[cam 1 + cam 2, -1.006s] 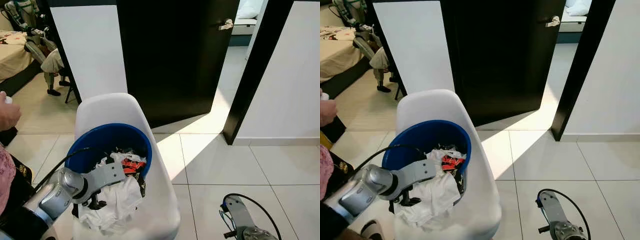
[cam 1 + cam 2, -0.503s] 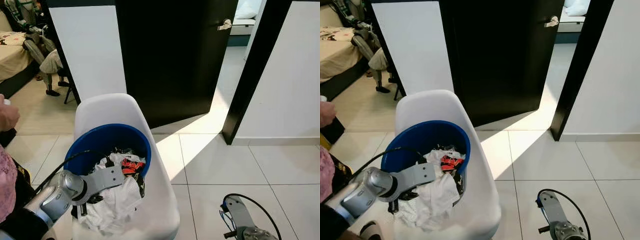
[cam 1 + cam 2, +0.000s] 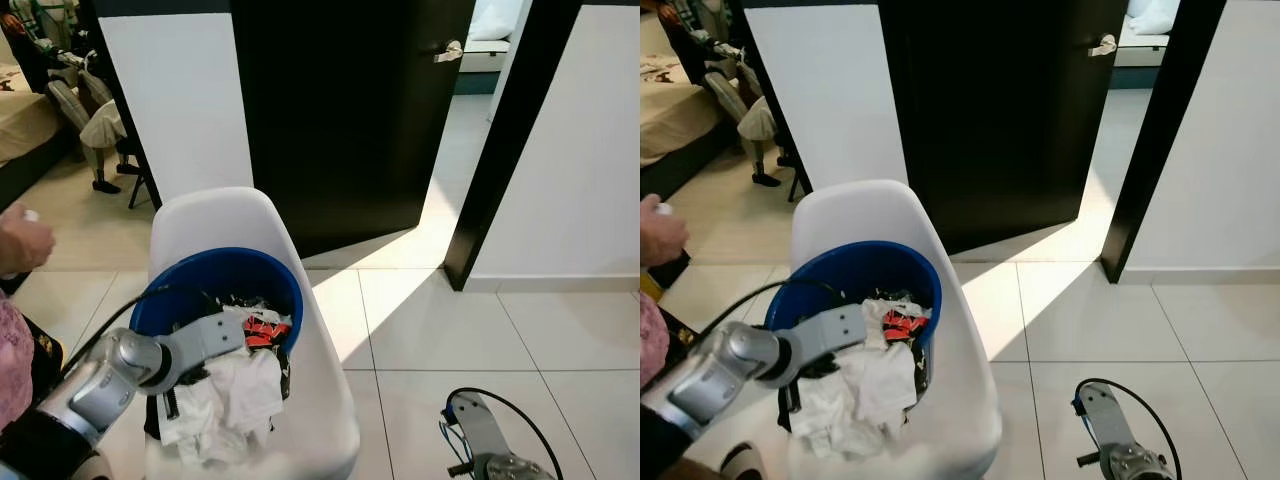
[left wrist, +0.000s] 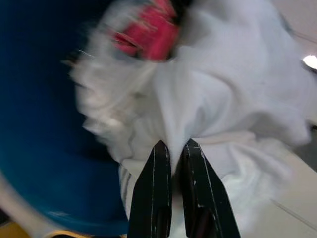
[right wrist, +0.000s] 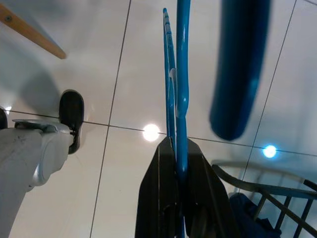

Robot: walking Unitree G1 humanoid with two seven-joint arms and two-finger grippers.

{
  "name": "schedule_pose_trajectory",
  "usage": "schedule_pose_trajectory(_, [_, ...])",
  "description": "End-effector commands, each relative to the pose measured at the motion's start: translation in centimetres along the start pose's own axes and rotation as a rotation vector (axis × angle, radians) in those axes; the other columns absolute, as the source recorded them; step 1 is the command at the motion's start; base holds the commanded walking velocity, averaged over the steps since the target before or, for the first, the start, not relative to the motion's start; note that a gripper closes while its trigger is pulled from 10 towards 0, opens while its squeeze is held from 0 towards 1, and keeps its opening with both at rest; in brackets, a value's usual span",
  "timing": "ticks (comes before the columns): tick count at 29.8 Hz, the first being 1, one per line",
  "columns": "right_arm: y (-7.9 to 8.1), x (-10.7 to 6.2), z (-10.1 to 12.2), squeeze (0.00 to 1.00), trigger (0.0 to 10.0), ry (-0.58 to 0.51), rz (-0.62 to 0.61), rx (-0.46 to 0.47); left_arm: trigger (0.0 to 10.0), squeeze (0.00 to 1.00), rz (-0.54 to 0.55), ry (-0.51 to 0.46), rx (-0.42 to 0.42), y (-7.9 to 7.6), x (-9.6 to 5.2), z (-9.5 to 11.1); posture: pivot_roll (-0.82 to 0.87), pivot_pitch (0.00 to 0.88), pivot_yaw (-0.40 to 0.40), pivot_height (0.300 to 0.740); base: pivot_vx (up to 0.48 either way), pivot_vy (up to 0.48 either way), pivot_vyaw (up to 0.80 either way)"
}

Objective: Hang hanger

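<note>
- On the seat of the white chair (image 3: 300, 400): a blue basket (image 3: 215, 280) with a heap of clothes in it and spilling over its near rim.
- White garment (image 3: 235, 400): topmost of the heap, hanging over the basket's near edge; a red and black item (image 3: 262, 330) lies behind it, deeper in the basket.
- Left gripper (image 4: 172, 163): at the near rim of the basket, jaws pressed together on a fold of the white garment; silver arm reaching in from the chair's left.
- Right gripper (image 5: 177, 148): low, to the right of the chair, jaws pinching a blue hanger (image 5: 178, 84); tiled floor (image 5: 124, 64) beyond it.
- Black door (image 3: 350, 120): behind the chair, standing ajar, sunlight falling on the tiles past its edge.
- A person's hand (image 3: 22, 240): to the left of the chair, raised, apart from the basket.
- Bed (image 3: 670, 115): far left of the chair, in the room beyond.
</note>
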State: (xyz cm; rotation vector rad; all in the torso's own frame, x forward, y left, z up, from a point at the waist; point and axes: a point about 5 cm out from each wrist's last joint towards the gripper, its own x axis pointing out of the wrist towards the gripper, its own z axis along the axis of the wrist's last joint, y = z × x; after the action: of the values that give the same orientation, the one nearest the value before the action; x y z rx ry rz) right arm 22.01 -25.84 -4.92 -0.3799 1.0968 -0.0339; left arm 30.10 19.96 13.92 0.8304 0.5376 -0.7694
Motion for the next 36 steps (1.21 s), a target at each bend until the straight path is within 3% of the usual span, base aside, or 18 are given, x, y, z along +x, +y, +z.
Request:
schedule_pose_trajectory(1, [0.2, 0.0, -0.1, 0.0, 10.0, 0.007, 0.007, -0.002, 0.7, 0.0, 0.111, -0.096, -0.004, 2.2, -1.5, 2.0, -0.01, 0.0, -0.001, 0.74, 0.0, 0.0, 0.0])
schedule_pose_trajectory(2, [0.2, 0.0, -0.1, 0.0, 10.0, 0.007, 0.007, -0.002, 2.2, 0.0, 0.198, -0.155, -0.011, 3.9, -2.6, 3.2, -0.01, 0.0, -0.001, 0.74, 0.0, 0.0, 0.0])
schedule_pose_trajectory(5, [0.2, 0.0, -0.1, 0.0, 10.0, 0.007, 0.007, -0.003, 2.0, 0.0, 0.279, -0.203, -0.018, 5.3, -3.6, 4.2, -0.01, 0.0, -0.001, 0.74, 0.0, 0.0, 0.0])
schedule_pose_trajectory(6, [0.3, 0.0, -0.1, 0.0, 10.0, 0.007, 0.007, -0.002, 1.7, 0.0, 0.477, -0.29, -0.085, 8.5, -5.9, 5.8, -0.01, 0.0, 0.001, 0.74, 0.0, 0.0, 0.0])
schedule_pose_trajectory(7, [0.3, 0.0, -0.1, 0.0, 10.0, 0.007, 0.007, -0.002, 1.7, 0.0, 0.477, -0.29, -0.085, 8.5, -5.9, 5.8, -0.01, 0.0, 0.001, 0.74, 0.0, 0.0, 0.0])
schedule_pose_trajectory(8, [0.3, 0.0, -0.1, 0.0, 10.0, 0.006, 0.008, -0.002, 2.2, 0.0, 0.576, -0.316, -0.117, 9.8, -6.9, 6.3, -0.01, 0.0, 0.002, 0.74, 0.0, 0.0, 0.0])
schedule_pose_trajectory(11, [0.3, 0.0, -0.1, 0.0, 10.0, 0.006, 0.008, -0.002, 2.2, 0.0, 0.637, -0.329, -0.136, 10.6, -7.6, 6.5, -0.01, 0.0, 0.002, 0.74, 0.0, 0.0, 0.0])
schedule_pose_trajectory(12, [0.3, 0.0, -0.1, 0.0, 10.0, 0.006, 0.008, 0.0, 1.8, 0.0, 0.726, -0.347, -0.135, 11.5, -8.4, 6.7, -0.01, 0.0, 0.005, 0.74, 0.0, 0.0, 0.0])
schedule_pose_trajectory(14, [0.3, 0.0, -0.1, 0.0, 10.0, 0.006, 0.008, 0.0, 1.8, 0.0, 0.726, -0.347, -0.135, 11.5, -8.4, 6.7, -0.01, 0.0, 0.005, 0.74, 0.0, 0.0, 0.0])
schedule_pose_trajectory(19, [0.3, 0.0, -0.1, 0.0, 10.0, 0.006, 0.007, 0.003, 1.6, 0.0, 0.968, -0.462, -0.114, 13.3, -11.3, 8.4, -0.01, 0.0, 0.005, 0.74, 0.0, 0.0, 0.0])
schedule_pose_trajectory(23, [0.3, 0.0, -0.1, 0.0, 10.0, 0.005, 0.006, 0.003, 1.4, 0.0, 1.075, -0.523, -0.1, 13.6, -12.7, 9.3, -0.01, 0.0, 0.005, 0.74, 0.0, 0.0, 0.0])
schedule_pose_trajectory(28, [0.3, 0.0, -0.1, 0.0, 10.0, 0.005, 0.006, 0.003, 2.3, 0.0, 1.087, -0.586, -0.113, 13.6, -13.1, 9.9, -0.01, 0.0, 0.003, 0.74, 0.0, 0.0, 0.0])
schedule_pose_trajectory(29, [0.3, 0.0, -0.1, 0.0, 10.0, 0.005, 0.006, 0.002, 2.5, 0.0, 1.041, -0.674, -0.165, 13.4, -13.1, 10.5, -0.01, 0.0, 0.004, 0.74, 0.0, 0.0, 0.0])
schedule_pose_trajectory(30, [0.3, 0.0, -0.1, 0.0, 10.0, 0.005, 0.006, 0.002, 2.5, 0.0, 1.041, -0.674, -0.165, 13.4, -13.1, 10.5, -0.01, 0.0, 0.004, 0.74, 0.0, 0.0, 0.0])
schedule_pose_trajectory(31, [0.3, 0.0, -0.1, 0.0, 10.0, 0.005, 0.006, 0.002, 2.7, 0.0, 0.942, -0.806, -0.285, 13.1, -12.9, 11.3, -0.01, 0.0, 0.003, 0.74, 0.0, 0.0, 0.0])
schedule_pose_trajectory(33, [0.3, 0.0, -0.1, 0.0, 10.0, 0.005, 0.006, 0.003, 3.8, 0.0, 0.811, -1.009, -0.406, 12.7, -13.2, 12.4, -0.01, 0.0, 0.005, 0.74, 0.0, 0.0, 0.0])
schedule_pose_trajectory(35, [0.3, 0.0, -0.1, 0.0, 10.0, 0.005, 0.006, 0.003, 3.8, 0.0, 0.811, -1.009, -0.406, 12.7, -13.2, 12.4, -0.01, 0.0, 0.005, 0.74, 0.0, 0.0, 0.0])
schedule_pose_trajectory(36, [0.3, 0.0, -0.1, 0.0, 10.0, 0.005, 0.006, 0.003, 3.7, 0.0, 0.778, -1.071, -0.476, 12.9, -13.4, 12.3, -0.01, 0.0, 0.005, 0.74, 0.0, 0.0, 0.0])
